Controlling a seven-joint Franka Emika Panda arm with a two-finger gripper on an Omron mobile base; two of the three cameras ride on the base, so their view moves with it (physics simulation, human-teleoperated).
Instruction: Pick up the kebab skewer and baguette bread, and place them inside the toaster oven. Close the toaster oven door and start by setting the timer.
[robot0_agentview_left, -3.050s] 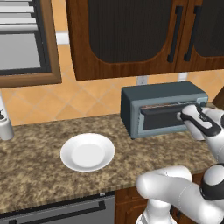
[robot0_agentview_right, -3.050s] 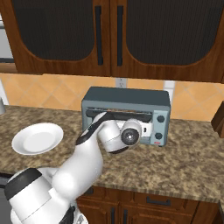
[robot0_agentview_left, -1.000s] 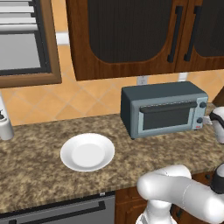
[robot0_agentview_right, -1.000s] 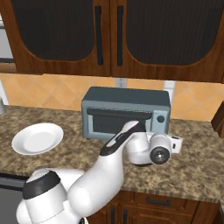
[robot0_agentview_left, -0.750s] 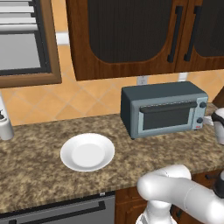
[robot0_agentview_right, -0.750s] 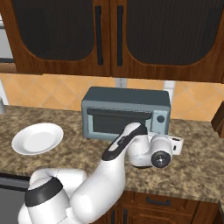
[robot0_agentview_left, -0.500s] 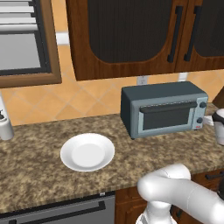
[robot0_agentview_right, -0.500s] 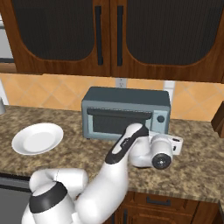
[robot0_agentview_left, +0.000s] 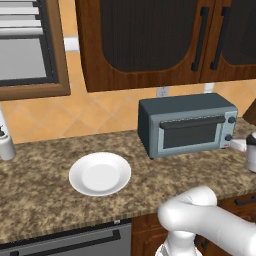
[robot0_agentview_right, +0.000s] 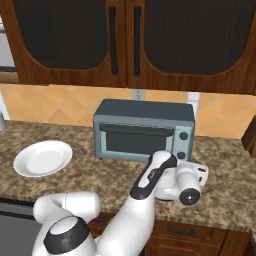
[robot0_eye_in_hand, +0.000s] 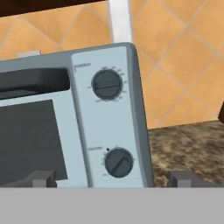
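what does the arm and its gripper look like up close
The arm is glossy white with rounded, tube-like links and dark joint caps, one a black disc ringed in grey. The gripper has a white body and two small dark grey, blocky fingertips. No cables show.

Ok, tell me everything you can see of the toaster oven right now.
The toaster oven is a boxy blue-grey metal unit standing upright on the speckled stone counter, against the tiled wall. Its door is shut, with a dark glass window and a dark bar handle along the top. Two round dark knobs, one above the other, sit on a pale panel at its right: upper, lower. Nothing touches it.
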